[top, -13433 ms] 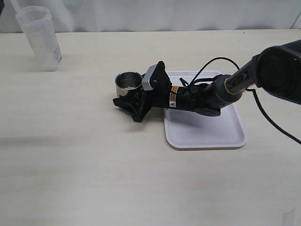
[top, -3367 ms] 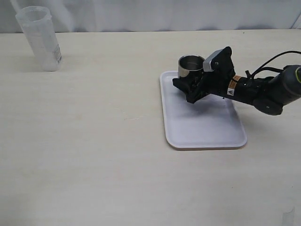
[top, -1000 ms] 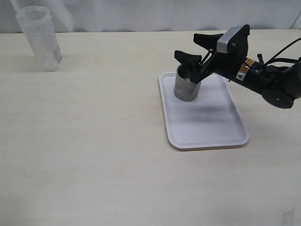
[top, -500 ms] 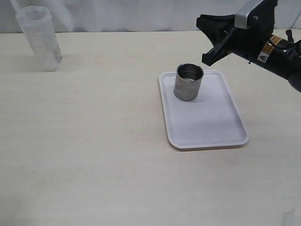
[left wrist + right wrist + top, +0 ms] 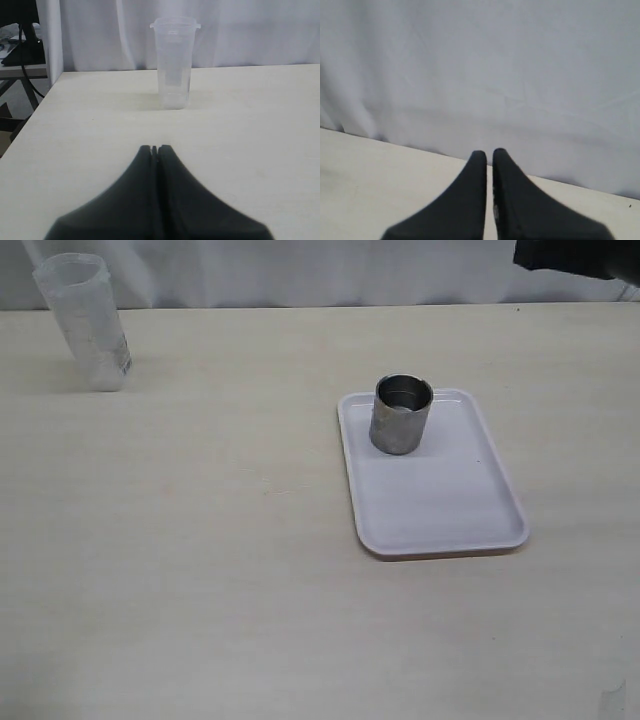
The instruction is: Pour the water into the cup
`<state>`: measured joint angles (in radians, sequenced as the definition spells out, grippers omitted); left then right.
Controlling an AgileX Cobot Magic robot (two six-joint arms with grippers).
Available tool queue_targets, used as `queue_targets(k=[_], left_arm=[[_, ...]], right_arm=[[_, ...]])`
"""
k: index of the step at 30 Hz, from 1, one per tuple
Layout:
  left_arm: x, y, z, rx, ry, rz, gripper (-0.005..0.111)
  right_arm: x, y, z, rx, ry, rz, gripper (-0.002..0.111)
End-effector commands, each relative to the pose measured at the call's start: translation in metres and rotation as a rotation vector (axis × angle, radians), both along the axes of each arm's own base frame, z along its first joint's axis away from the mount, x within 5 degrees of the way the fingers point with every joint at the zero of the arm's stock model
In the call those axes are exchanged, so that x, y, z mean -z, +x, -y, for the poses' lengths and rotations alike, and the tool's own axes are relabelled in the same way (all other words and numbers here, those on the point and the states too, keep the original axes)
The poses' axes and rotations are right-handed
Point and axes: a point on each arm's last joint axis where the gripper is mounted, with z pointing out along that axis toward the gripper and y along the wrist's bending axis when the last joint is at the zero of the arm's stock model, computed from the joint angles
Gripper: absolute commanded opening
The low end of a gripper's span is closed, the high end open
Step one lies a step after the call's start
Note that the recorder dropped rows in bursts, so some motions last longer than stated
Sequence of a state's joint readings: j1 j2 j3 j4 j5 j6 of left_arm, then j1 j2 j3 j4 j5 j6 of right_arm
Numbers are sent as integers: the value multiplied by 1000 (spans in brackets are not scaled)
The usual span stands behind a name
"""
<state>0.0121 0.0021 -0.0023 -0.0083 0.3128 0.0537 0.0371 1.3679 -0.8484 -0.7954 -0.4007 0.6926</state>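
The left gripper point(image 5: 156, 148) hung low over the pale table point(image 5: 260, 130) with its two black fingers pressed together, nothing between them. Straight ahead of its tips, well apart from them, a tall clear plastic container point(image 5: 173, 65) stood upright on the table in front of a white curtain point(image 5: 250, 30); any water in it could not be told apart from the clear wall. The right gripper point(image 5: 489, 151) was likewise closed and empty, with only a hairline slit showing between its fingers, and it pointed at the curtain, with a strip of the table's far edge below its tips. In the exterior view only a dark piece of the right arm point(image 5: 575, 254) showed, at the upper right corner. The steel cup point(image 5: 403, 415) stood upright well apart from that arm, nearer the camera and toward the middle of the table, and neither gripper touched it. It sat on the far end of a white tray point(image 5: 440, 540), near the tray's far left corner. The container was far off on the other side of the cup from the right arm.
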Motion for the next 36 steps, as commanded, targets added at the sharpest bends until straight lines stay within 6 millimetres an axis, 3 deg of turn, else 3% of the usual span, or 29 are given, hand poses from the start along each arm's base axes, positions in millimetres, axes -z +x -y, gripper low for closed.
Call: queue_targets(k=[1, 16, 28, 36], left_arm=[[0, 0, 0, 0, -5, 7, 0], [0, 0, 0, 0, -5, 7, 0], [0, 0, 0, 0, -5, 7, 0], [0, 0, 0, 0, -5, 7, 0]], right_arm=[[-17, -17, 0, -10, -8, 19, 4], [-54, -84, -3, -76, -20, 161, 4], [-41, -160, -1, -82, 114, 241, 4], [-52, -208, 0, -100, 183, 386, 4]])
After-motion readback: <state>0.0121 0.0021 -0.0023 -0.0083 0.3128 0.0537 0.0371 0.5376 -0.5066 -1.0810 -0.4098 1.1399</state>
